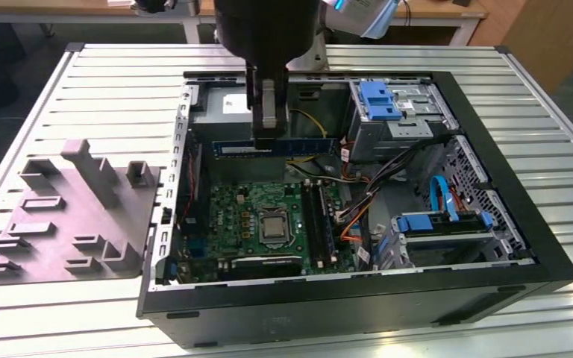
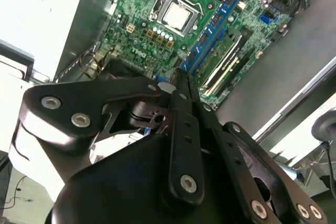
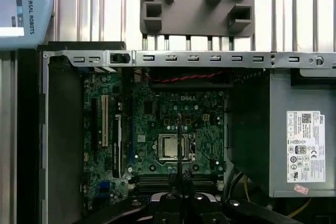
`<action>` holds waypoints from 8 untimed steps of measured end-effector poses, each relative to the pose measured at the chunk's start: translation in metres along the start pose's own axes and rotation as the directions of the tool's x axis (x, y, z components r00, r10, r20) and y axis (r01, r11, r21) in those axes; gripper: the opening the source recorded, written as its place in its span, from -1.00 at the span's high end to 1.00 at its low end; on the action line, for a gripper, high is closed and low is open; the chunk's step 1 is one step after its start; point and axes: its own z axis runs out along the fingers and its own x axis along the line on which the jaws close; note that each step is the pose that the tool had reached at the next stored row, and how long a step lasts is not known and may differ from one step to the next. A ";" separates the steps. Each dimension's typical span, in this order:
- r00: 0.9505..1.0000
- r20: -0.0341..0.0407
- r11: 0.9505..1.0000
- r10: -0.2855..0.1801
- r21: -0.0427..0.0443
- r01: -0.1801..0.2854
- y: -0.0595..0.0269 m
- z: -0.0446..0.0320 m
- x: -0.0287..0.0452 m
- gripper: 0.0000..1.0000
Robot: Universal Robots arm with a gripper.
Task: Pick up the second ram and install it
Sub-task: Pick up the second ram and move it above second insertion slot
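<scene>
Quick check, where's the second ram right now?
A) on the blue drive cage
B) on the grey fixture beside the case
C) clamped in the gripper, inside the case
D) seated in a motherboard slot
C: in the exterior view the gripper grips the second ram at mid-length, clear of the motherboard.

In the exterior view the hand (image 1: 268, 140) covers the middle of the memory stick (image 1: 307, 145) that it pinches, and the arm (image 1: 266, 30) is cut off by the picture's edge. In the first wrist view the grey power box (image 3: 299, 135) runs out of the frame. In the second wrist view the hand hides part of the green board (image 2: 152, 19).
</scene>
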 end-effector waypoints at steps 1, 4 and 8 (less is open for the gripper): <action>1.000 0.000 1.000 0.000 0.000 0.000 0.0000 0.0000 0.0000 0.76; 1.000 0.000 1.000 0.000 0.000 0.000 -0.0001 0.0009 -0.0001 0.76; 1.000 0.000 1.000 0.000 0.000 0.000 -0.0002 0.0079 0.0002 0.76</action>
